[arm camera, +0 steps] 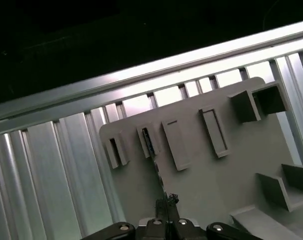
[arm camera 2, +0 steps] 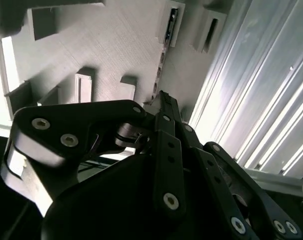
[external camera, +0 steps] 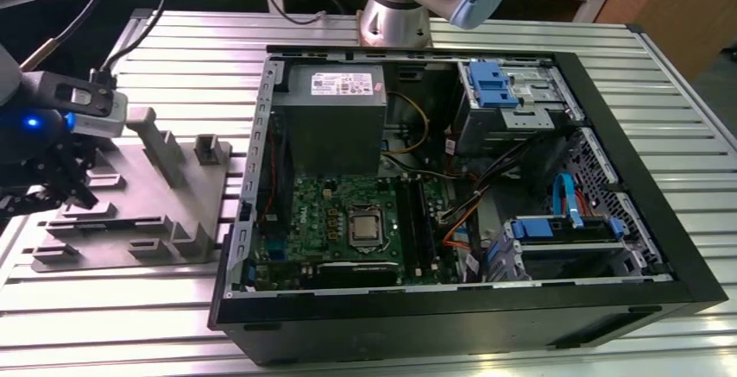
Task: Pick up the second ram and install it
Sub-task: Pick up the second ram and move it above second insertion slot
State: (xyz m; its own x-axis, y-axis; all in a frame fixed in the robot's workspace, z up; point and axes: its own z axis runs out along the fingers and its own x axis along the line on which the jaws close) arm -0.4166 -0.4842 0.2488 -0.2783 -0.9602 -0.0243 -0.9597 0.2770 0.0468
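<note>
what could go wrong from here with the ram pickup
1. The gripper pinches the second ram near one end while its far end sits in a slot of the gray fixture; a tilted lift might bind or flex it.
2. Held by its thin edge, the stick could pivot in the grip.
3. In the exterior view, orange cables lie close to the motherboard; they may snag on insertion.
</note>
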